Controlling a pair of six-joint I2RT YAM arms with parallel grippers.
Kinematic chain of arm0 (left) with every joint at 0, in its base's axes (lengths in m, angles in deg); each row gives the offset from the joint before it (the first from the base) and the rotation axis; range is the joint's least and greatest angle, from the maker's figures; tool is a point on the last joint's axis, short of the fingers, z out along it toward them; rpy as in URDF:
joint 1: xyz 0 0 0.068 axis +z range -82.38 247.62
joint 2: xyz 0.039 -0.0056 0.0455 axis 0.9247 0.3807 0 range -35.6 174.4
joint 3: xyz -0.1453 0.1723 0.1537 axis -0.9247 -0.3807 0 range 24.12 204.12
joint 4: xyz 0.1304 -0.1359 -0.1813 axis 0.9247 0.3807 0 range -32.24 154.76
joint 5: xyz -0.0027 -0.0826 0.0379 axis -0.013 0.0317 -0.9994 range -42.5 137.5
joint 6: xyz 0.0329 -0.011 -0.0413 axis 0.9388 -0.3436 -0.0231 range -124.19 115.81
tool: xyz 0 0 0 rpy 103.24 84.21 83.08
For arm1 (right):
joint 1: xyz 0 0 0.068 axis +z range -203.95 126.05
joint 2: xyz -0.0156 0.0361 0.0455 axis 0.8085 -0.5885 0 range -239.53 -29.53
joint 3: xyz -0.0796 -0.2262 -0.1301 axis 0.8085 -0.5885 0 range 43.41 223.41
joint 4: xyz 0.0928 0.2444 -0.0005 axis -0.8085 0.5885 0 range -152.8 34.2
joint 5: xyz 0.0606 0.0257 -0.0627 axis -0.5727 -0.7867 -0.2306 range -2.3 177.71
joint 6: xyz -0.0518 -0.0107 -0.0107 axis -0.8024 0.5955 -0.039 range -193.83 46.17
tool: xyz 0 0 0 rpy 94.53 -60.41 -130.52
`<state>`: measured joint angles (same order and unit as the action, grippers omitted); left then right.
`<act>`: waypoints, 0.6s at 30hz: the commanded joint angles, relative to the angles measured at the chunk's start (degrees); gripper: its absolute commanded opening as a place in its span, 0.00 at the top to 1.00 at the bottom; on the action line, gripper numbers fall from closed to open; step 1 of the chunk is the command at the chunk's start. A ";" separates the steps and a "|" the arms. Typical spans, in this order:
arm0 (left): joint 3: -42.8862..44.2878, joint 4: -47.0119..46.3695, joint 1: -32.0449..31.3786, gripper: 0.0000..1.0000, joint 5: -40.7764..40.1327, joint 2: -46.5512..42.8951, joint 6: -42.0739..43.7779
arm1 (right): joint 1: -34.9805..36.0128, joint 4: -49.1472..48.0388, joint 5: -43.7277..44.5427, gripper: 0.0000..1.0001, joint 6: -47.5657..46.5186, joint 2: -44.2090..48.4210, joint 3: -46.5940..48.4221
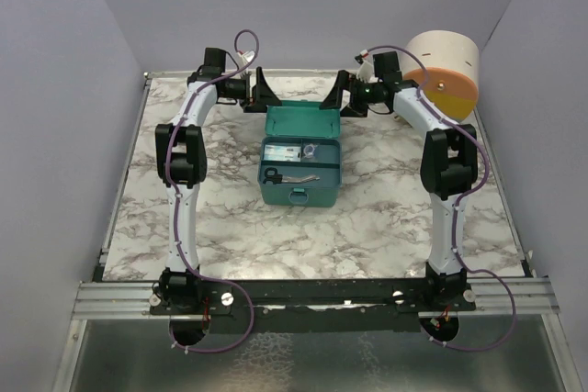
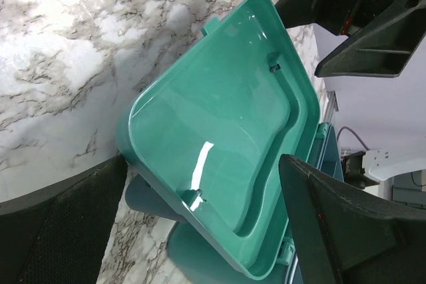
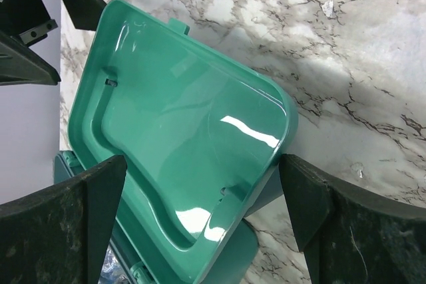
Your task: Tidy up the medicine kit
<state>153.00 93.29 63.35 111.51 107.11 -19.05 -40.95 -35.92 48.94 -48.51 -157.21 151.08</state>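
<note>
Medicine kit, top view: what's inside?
Lid is up. Inside the medicine kit: what look like black-handled scissors, a grey tool beside them, small items behind, too small to name. Anything beneath is covered.

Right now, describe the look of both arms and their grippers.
Both the left arm and right arm have pale white links, bulky black joints and a purple cable looping alongside. The left gripper and right gripper are black, each with two broad wedge-shaped fingers.

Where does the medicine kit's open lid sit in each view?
Top external: medicine kit lid centre, raised open, far side.
Left wrist: lid fills the middle, inside facing camera.
Right wrist: lid centre-left, inside facing camera.
Shared landmark: marble tabletop.
</note>
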 commanded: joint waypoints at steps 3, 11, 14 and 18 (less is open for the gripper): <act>-0.03 -1.07 -1.12 0.01 3.85 0.47 -0.87 | 0.10 -3.37 -4.65 0.00 1.07 -1.34 -0.40; -0.74 -1.29 -2.17 0.01 4.76 0.46 -1.22 | 0.10 -2.73 -4.81 0.00 1.29 -2.43 -1.37; -0.52 -1.60 -2.53 0.01 5.27 0.33 -1.70 | 0.10 -4.49 -6.67 0.00 2.83 -2.38 -2.41; -0.47 -2.41 -2.67 0.01 5.95 -0.62 -2.48 | 0.13 -5.43 -7.78 0.00 3.34 -1.60 -3.02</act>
<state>152.24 92.68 61.89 112.80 107.11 -20.38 -41.26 -38.22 45.42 -46.56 -157.89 148.79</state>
